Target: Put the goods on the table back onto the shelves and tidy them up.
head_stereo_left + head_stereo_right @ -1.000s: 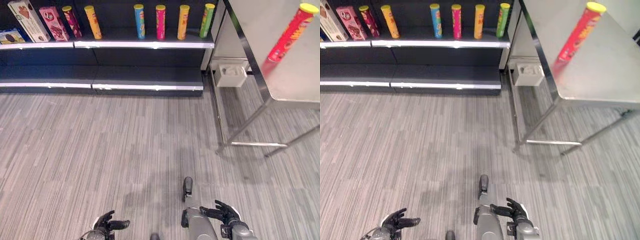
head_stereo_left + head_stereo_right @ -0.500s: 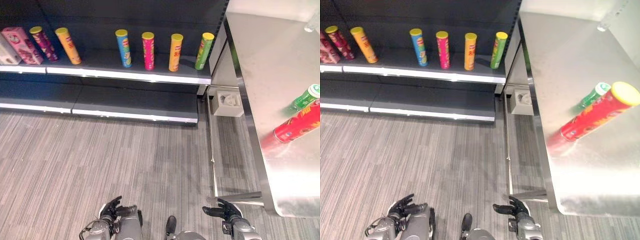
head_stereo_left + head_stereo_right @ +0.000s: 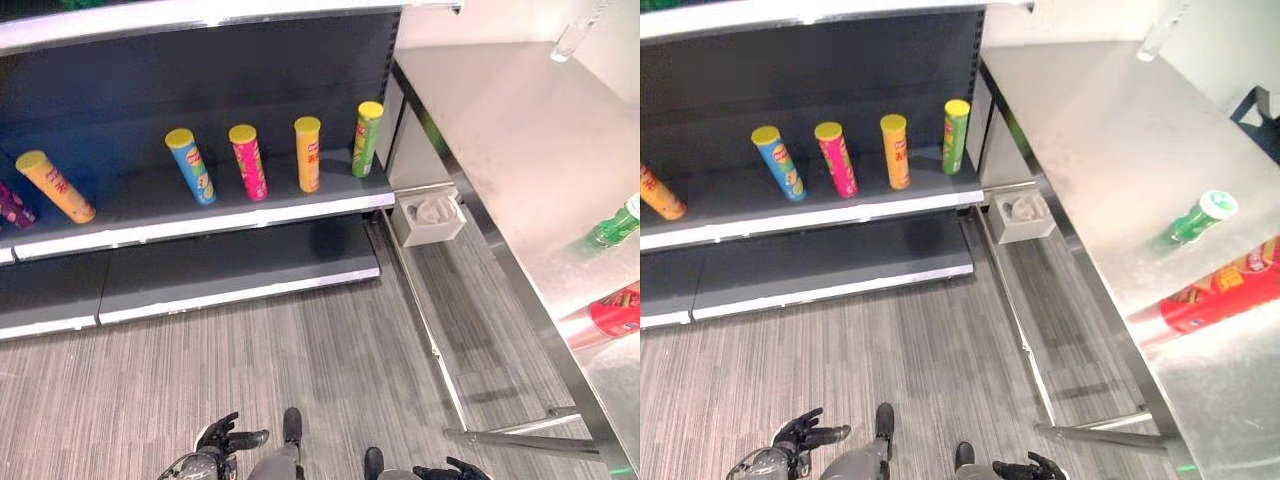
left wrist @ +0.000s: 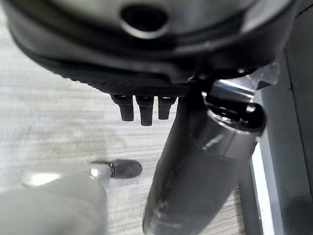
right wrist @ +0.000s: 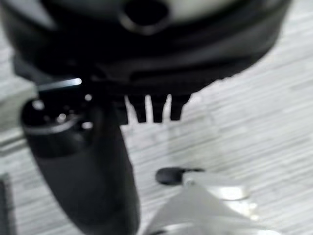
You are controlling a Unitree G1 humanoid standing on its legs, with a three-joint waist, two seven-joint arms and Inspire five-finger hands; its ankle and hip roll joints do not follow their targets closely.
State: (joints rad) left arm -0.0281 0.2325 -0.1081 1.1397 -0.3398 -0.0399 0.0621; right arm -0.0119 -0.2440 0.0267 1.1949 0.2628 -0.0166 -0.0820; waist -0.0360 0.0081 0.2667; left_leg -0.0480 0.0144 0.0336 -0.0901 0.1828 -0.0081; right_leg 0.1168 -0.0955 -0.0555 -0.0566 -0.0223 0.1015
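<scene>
A red canister stands upright on the steel table at the right, with a green bottle just beyond it. On the dark shelf stand blue, pink, orange and green canisters, and another orange one leans at the far left. My left hand and right hand hang low over the floor, far from the table and shelf. Both are open and hold nothing; the left hand's fingers show straight.
A white box sits on the floor under the table's near-shelf end. The table's leg and crossbar stand close to my right hand. A clear bottle is at the table's far end. A lower shelf board runs below.
The whole picture has shifted: the shelf and table now sit nearer and lower in view, so the camera moved. Both hands stay open and low.
</scene>
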